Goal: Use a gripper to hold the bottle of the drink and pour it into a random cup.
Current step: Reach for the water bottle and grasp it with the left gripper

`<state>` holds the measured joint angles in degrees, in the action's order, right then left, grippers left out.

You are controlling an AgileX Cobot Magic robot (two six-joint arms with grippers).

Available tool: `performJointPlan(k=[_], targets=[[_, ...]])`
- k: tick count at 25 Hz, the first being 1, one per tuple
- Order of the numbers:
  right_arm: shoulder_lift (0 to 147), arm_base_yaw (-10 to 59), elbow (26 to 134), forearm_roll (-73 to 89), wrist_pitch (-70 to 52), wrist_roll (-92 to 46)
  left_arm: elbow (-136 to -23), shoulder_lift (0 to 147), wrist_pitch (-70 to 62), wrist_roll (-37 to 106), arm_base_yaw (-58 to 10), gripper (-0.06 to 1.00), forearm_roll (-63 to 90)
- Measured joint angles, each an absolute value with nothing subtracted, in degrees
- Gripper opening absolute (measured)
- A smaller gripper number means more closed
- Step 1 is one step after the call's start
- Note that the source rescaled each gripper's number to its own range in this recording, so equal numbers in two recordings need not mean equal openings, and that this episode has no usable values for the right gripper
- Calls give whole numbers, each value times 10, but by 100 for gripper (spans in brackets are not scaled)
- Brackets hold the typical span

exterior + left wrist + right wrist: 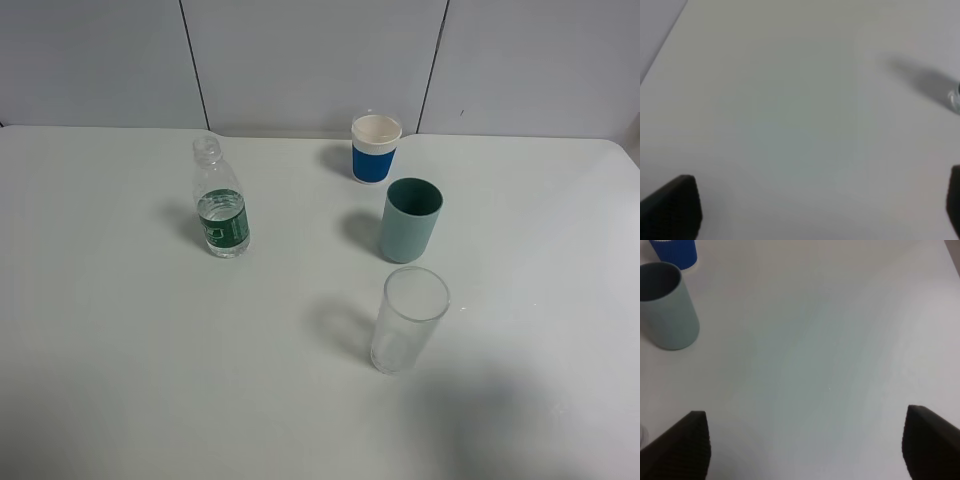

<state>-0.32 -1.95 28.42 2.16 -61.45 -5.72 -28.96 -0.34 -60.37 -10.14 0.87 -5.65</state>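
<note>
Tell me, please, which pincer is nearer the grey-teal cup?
Right, probably: the right pincer faces the grey-teal cup ahead, off to one side; the left pincer has no cup in view.

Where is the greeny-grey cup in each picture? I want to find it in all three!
Exterior high: the grey-teal cup stands right of middle, between the blue-banded cup behind it and the clear glass in front.
Left wrist: not in it.
Right wrist: the grey-teal cup stands beside the blue-banded cup.
Shared landmark: the blue-banded cup, its neighbour in both views.
</note>
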Motion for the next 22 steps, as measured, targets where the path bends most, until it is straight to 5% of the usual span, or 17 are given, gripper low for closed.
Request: performJointPlan(k=[22], targets=[[-3,-19,284,22,-614,-57,-290,-3,-603,-93,9,100,-20]])
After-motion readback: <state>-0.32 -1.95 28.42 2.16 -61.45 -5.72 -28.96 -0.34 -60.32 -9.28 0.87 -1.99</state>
